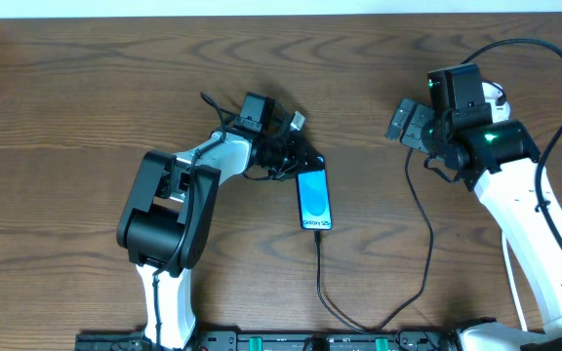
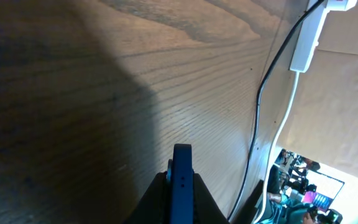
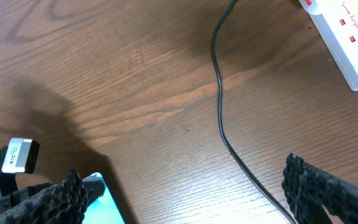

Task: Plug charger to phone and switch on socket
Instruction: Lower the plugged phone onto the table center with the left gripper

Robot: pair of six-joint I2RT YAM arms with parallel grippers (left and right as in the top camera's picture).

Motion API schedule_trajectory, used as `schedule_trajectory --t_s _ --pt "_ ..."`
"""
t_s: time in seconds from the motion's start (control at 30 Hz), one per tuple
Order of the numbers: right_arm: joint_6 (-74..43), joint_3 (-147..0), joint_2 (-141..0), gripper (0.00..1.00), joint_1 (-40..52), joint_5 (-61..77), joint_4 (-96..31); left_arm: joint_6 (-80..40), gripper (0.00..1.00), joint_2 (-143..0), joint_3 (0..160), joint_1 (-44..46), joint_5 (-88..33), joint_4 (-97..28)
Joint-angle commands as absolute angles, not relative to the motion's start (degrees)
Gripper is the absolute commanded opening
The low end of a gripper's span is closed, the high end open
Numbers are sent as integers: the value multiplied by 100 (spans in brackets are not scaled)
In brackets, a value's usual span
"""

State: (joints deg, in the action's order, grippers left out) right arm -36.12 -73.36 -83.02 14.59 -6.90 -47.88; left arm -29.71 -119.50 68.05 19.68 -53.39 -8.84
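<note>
The left end effector [image 1: 296, 161] was clamped on the phone [image 1: 313, 198] at its top edge. The right end effector [image 3: 184, 177] gaped wide, empty, near the socket [image 3: 347, 43] on the desk [image 3: 104, 62].

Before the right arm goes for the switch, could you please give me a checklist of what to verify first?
1. Plug: the charger meets the bottom edge of the phone: ok, it looks seated.
2. Hold: the left gripper is shut on the phone's edge: ok.
3. Free hand: the right gripper is open and empty: ok.
4. Target: the socket is in sight at the upper right of the right wrist view: ok.
5. Alignment: right gripper over the socket: not ok, the socket lies off to one side.
6. Switch position on the socket: cannot tell.
</note>
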Motion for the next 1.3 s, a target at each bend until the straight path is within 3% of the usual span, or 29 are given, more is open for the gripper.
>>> schedule_trajectory --t_s 0.0,0.6,0.67,0.7,0.8,1.03,1.27 --pt "-3509 -7295 -8326 99 1472 -692 -4777 -2891 8 -12011 6847 1988 -5120 -1017" --pt "-3509 -7210 -8326 99 1472 -648 -4755 -2781 9 -12014 6845 2045 -4834 -1048" --pt "-3509 -7210 -8326 99 1472 -648 -4755 -2781 17 -12014 6847 2045 -4834 -1048" --pt "-3509 -7210 -8326 98 1472 -648 -4755 -2781 28 -12014 6845 2045 -4831 -1048" --pt "-3509 -7210 -8326 98 1472 -648 -4757 -2781 36 -12014 6847 2045 -4831 -1048" --pt "-3509 -7210 -8326 98 1472 -648 -4755 -2783 41 -12014 6847 2045 -4807 -1050" --pt "-3509 -7210 -8326 98 1472 -650 -4748 -2786 46 -12014 6847 2045 -3942 -1551"
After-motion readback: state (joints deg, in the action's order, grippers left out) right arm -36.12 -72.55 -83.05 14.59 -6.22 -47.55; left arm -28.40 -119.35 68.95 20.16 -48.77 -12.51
